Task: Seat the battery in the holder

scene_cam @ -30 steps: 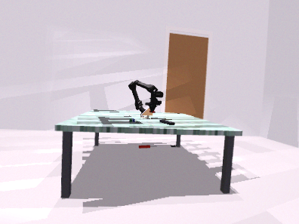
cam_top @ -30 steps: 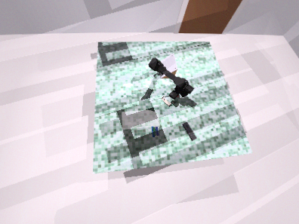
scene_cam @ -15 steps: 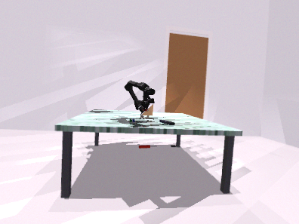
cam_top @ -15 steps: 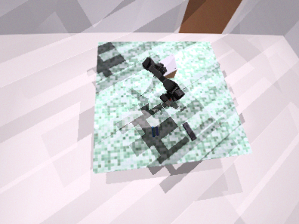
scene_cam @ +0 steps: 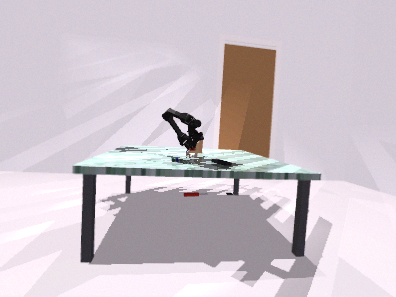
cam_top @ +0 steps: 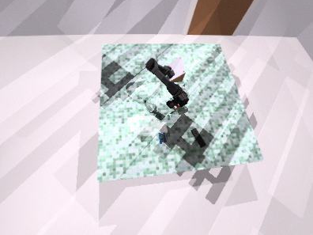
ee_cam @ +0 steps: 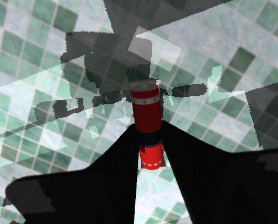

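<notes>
My gripper [cam_top: 175, 107] [scene_cam: 191, 152] [ee_cam: 148, 126] is shut on the red battery [cam_top: 176, 106] [ee_cam: 147, 112], above the table's middle. In the wrist view the fingers grip it near its lower end. Its plus-marked end with a pale cap points to the top of the view, and the minus-marked end points down between the fingers. A black oblong block [cam_top: 198, 138] [scene_cam: 222, 163] lies on the table toward the front right, apart from the gripper; it is not the holder. No holder shows plainly in the wrist view.
A small blue and green object [cam_top: 162, 138] lies in front of the gripper. A white and brown box [cam_top: 178, 68] stands behind the arm. The table's front edge [scene_cam: 200, 172] lies nearer the cameras. A red object [scene_cam: 191, 194] shows below the table. Hard shadows cross the tiled top.
</notes>
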Robot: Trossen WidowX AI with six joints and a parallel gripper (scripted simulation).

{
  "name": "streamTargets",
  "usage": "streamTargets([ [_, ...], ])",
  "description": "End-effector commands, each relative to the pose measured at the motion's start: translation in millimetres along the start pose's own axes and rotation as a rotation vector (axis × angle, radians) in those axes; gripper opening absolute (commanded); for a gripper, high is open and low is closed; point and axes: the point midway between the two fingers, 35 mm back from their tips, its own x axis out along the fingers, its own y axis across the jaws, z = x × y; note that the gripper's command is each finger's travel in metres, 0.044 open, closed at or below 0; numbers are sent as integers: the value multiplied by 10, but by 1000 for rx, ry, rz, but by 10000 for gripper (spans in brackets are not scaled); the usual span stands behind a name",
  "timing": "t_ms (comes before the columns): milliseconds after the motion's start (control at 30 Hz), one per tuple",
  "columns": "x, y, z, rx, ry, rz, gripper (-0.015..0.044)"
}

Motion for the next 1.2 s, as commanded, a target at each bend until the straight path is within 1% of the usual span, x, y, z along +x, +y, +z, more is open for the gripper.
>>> streamTargets([
  [0,57,-9,-15,-4,-48,3,59],
  [1167,225,-17,-99,-10,-253,17,59],
])
